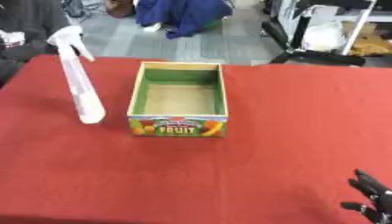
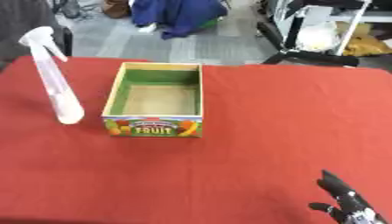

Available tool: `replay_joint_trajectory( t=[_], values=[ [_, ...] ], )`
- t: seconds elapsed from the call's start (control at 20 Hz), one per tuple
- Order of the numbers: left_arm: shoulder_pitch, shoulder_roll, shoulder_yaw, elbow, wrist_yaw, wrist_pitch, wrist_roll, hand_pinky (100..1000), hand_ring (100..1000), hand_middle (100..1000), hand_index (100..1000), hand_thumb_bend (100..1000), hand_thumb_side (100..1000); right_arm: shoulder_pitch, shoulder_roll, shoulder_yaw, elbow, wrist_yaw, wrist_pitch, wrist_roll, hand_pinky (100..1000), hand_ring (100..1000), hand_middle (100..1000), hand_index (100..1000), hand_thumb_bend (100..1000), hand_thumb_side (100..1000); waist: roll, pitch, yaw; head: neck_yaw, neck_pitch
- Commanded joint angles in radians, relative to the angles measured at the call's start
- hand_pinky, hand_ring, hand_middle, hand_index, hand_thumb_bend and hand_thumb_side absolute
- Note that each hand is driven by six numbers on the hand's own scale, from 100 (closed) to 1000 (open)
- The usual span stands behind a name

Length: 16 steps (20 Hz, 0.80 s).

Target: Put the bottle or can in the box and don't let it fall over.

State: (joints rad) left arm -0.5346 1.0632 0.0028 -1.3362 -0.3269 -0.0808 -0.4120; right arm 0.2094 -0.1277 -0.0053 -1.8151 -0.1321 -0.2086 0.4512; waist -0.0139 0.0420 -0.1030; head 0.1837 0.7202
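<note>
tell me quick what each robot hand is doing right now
Left robot hand: not in view.
Right robot hand: open, fingers level, holding nothing, idle at the lower right corner, far from the spray bottle and the fruit box.

Red tablecloth (image 1: 268, 144) in front, blue cloth heap (image 1: 180, 15) on grey floor (far bkgd).

A tall white spray bottle (image 1: 79, 83) stands upright just left of the open, green-lined fruit box (image 1: 179, 99).
</note>
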Motion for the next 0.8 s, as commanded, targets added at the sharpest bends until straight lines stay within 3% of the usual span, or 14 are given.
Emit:
replay_joint_trajectory(
  t=[0.05,0.35,0.8],
  values=[
    [-0.058,0.021,-0.039,0.026,-0.050,-0.017,-0.058,754,720,657,832,444,509,-0.002,-0.019,0.002,-0.008,0.001,-0.001,0.005,738,1000,1000,900,100,840,0.004,-0.005,-0.001,0.007,0.005],
    [-0.119,-0.019,-0.089,0.072,-0.108,-0.050,-0.125,763,726,658,829,458,498,-0.002,-0.020,0.003,-0.009,0.001,-0.002,0.007,738,1000,1000,900,100,842,0.003,-0.002,-0.004,0.009,0.006],
    [-0.177,-0.059,-0.124,0.084,-0.149,-0.075,-0.137,773,739,661,829,415,474,-0.005,-0.020,0.005,-0.010,0.000,-0.002,0.009,738,1000,1000,901,100,843,0.002,0.003,-0.008,0.012,0.009]
  ],
)
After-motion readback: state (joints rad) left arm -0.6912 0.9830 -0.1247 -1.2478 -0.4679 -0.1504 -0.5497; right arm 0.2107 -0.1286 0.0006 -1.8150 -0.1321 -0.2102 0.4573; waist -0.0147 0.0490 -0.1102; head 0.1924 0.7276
